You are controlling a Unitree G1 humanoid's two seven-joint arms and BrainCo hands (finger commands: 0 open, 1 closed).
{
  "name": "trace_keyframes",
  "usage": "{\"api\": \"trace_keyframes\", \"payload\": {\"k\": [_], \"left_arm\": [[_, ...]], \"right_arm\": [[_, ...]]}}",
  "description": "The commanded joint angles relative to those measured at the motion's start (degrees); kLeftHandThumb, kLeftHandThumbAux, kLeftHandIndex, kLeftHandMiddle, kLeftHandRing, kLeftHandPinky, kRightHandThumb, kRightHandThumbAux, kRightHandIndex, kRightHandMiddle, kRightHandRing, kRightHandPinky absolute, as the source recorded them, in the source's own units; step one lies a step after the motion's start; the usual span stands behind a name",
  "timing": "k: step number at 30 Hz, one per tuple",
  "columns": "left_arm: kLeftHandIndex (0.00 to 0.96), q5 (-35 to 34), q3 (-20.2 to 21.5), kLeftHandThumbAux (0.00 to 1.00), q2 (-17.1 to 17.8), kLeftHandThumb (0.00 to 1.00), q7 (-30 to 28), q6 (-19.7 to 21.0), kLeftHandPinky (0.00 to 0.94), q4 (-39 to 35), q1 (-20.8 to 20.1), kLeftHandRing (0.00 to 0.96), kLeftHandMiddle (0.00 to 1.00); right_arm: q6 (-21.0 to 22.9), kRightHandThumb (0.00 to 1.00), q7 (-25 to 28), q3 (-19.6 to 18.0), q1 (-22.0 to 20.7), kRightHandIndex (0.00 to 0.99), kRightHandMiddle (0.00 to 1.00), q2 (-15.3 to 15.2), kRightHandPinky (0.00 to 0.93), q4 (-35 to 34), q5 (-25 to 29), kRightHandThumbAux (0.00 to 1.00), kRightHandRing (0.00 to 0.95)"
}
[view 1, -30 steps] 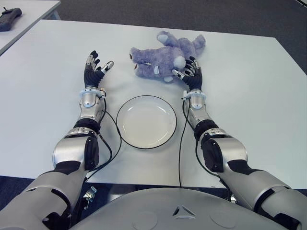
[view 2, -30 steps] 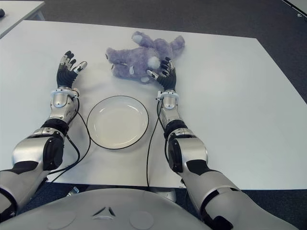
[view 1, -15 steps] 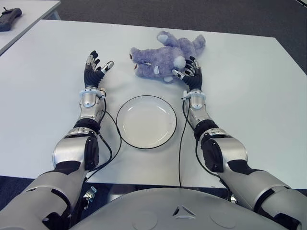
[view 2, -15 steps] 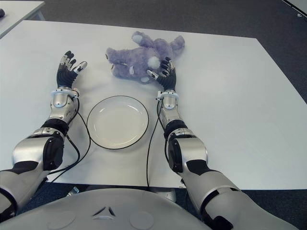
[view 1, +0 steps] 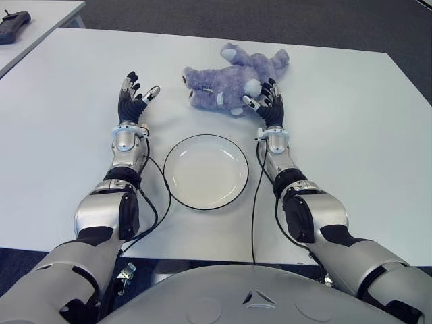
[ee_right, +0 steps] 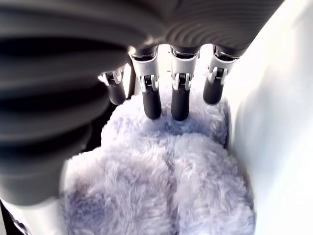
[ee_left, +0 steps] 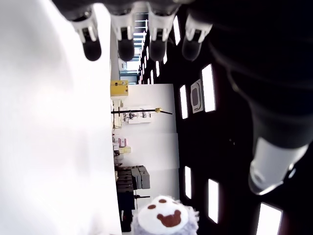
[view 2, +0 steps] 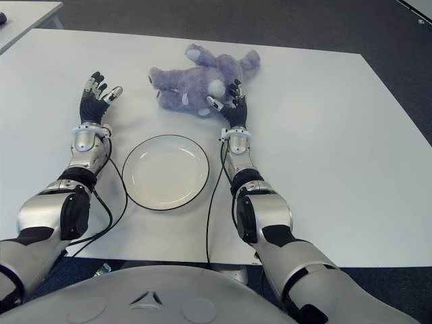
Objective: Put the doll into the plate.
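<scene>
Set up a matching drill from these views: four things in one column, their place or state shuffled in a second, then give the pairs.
Things:
1. doll
2. plate
3. left hand
4. right hand

Places or states:
A. empty, on the table between the two forearms
B. fingers spread, holding nothing, left of the doll and apart from it
C. lies on its side on the table, beyond the plate
D. open, fingers extended over the doll's fur, not closed on it

Pairs: 1-C, 2-A, 3-B, 4-D
</scene>
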Motion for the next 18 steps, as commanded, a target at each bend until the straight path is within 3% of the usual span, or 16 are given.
{"api": "trace_keyframes", "payload": {"k": [1,11,18], "left_arm": [[0.002,1.0,-0.8,0.653,-4.6,0.0,-1.2,5.5,0.0,7.3,13.7,0.0,0.022],[0.0,0.9,-0.7,0.647,-4.4,0.0,-1.3,6.2,0.0,7.3,13.6,0.001,0.024],[0.0,1.1,-0.9,0.611,-4.4,0.0,-1.5,6.1,0.0,7.4,13.7,0.0,0.02]], "right_arm": [[6.0,0.042,-0.6,3.0,11.6,0.008,0.046,2.0,0.047,7.6,-3.2,0.678,0.054],[6.3,0.073,-4.0,6.1,11.8,0.0,0.0,1.7,0.009,7.6,-5.8,0.575,0.0],[7.3,0.089,-5.0,7.6,11.7,0.0,0.0,1.4,0.0,7.8,-7.3,0.45,0.0]]}}
